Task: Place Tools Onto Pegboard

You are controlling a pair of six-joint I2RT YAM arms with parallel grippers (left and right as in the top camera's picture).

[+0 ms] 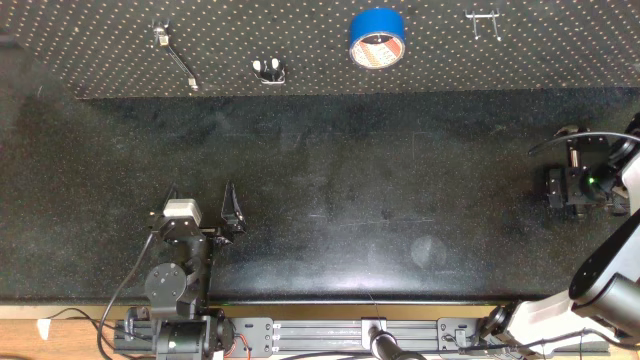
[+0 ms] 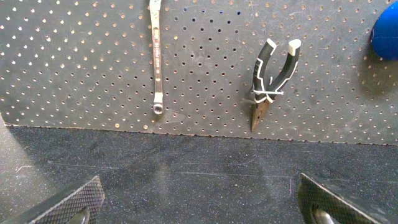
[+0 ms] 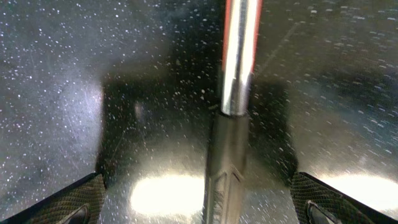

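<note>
On the pegboard (image 1: 80,50) hang a silver wrench (image 1: 176,55) (image 2: 157,56), black-and-white pliers (image 1: 268,70) (image 2: 272,81) and a roll of blue tape (image 1: 377,38) (image 2: 385,34). A tool with a shiny metal shaft (image 3: 239,56) and a dark handle lies on the black table at the far right. My right gripper (image 3: 199,214) (image 1: 572,172) stands open directly over it, one finger on each side of the handle and not touching it. My left gripper (image 2: 199,208) (image 1: 202,202) is open and holds nothing, raised well above the table at the front left, facing the pegboard.
A bare metal hook (image 1: 484,22) sticks out of the pegboard at the upper right. The black tabletop (image 1: 380,170) stretches between the arms. Cables and the arm bases (image 1: 180,300) run along the front edge.
</note>
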